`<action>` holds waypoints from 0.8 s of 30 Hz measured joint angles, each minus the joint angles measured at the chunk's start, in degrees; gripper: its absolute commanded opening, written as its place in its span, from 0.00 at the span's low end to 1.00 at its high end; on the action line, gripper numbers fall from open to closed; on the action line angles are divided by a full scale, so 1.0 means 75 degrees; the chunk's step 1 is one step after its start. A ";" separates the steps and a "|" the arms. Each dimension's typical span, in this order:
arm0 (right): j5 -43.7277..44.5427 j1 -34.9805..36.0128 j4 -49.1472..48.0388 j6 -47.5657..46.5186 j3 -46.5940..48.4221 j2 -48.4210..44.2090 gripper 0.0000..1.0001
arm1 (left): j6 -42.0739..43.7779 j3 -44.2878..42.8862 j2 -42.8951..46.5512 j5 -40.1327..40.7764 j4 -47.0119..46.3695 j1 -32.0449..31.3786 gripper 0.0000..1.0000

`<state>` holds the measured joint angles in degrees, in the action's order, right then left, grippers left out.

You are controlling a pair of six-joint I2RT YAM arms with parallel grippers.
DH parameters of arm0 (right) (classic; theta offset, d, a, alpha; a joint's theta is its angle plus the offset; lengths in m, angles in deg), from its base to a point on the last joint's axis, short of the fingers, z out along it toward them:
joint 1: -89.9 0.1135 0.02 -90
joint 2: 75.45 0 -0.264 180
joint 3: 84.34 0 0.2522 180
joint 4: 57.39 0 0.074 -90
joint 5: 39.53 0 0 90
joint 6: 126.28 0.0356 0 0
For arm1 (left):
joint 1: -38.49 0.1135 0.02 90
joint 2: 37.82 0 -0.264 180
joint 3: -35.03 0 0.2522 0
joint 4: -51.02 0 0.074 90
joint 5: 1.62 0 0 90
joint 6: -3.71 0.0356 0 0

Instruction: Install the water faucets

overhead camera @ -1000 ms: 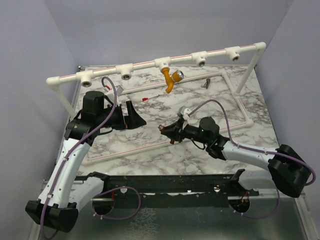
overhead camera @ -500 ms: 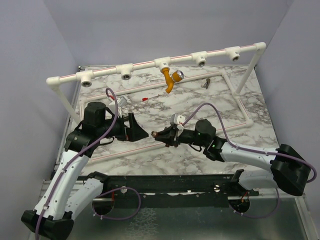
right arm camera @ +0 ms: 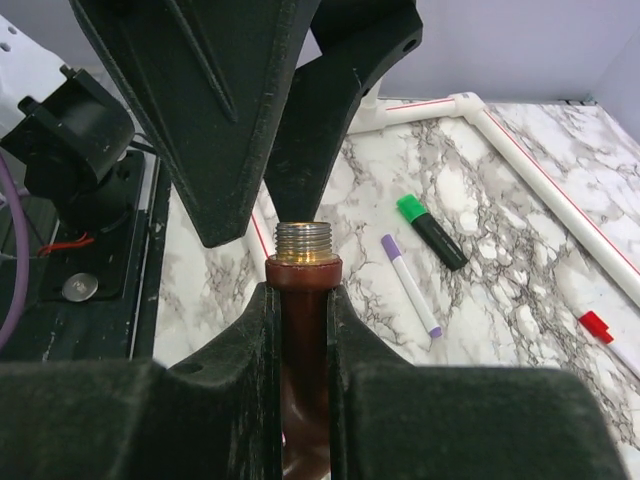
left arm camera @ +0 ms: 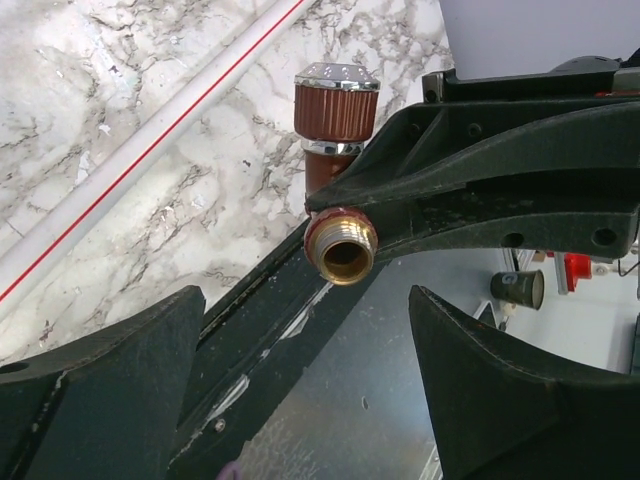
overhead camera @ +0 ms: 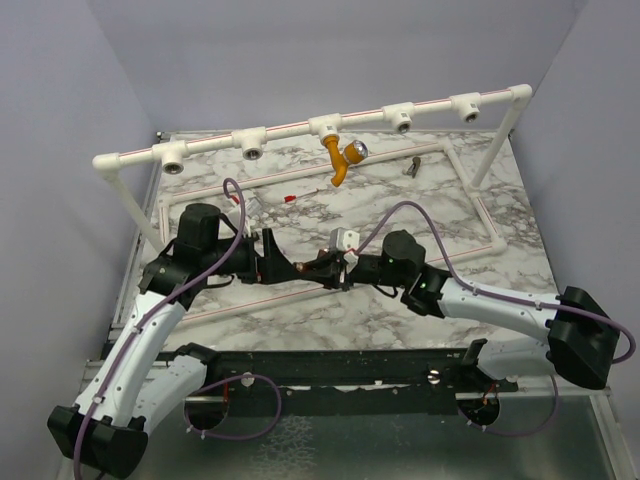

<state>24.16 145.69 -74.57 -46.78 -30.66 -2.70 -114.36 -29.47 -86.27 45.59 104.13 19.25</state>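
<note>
The dark reddish-brown faucet (overhead camera: 309,267) is clamped in my right gripper (overhead camera: 322,268), a little above the table's middle. In the right wrist view its body (right arm camera: 303,335) sits between the shut fingers, with the brass thread (right arm camera: 305,243) sticking out ahead. My left gripper (overhead camera: 272,262) is open and empty, facing that thread. In the left wrist view the thread (left arm camera: 342,246) and the faucet's silver-topped knob (left arm camera: 337,100) lie just beyond the left gripper (left arm camera: 310,400), whose fingers stand wide apart. The orange-yellow faucet (overhead camera: 343,160) hangs from the middle T-fitting (overhead camera: 327,125).
A white pipe rail carries open T-fittings (overhead camera: 251,148) (overhead camera: 401,118) across the back. White floor pipes (overhead camera: 480,205) frame the marble top. A green marker (right arm camera: 430,230), a purple pen (right arm camera: 410,285) and a red-capped pen (overhead camera: 300,196) lie on the table, and a small grey part (overhead camera: 412,166) lies back right.
My right gripper has carried the brown faucet leftward. My left gripper has moved right to meet it, so the two grippers now face each other closely.
</note>
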 measured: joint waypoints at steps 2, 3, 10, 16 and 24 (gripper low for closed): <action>-0.0015 0.0017 0.0128 -0.0082 0.0044 0.0017 0.01 | -0.0038 0.0000 -0.0035 -0.0055 -0.0055 -0.0003 0.80; -0.0023 0.0029 0.0152 -0.0119 0.0044 0.0029 0.01 | -0.0050 0.0000 -0.0047 -0.0073 -0.0067 -0.0003 0.79; -0.0055 0.0143 0.0490 -0.0224 0.0184 0.0184 0.01 | -0.0169 0.0000 -0.0175 -0.0224 -0.0187 -0.0003 0.64; -0.0055 0.0216 0.0536 -0.0259 0.0297 0.0216 0.01 | -0.0204 0.0009 -0.0268 -0.0356 -0.0277 -0.0003 0.54; -0.0050 0.0230 0.0539 -0.0268 0.0326 0.0236 0.01 | -0.0233 0.0061 -0.0271 -0.0446 -0.0326 -0.0003 0.41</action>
<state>23.79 147.42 -70.53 -48.80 -28.21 -0.93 -116.11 -29.01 -88.30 42.25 101.69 19.22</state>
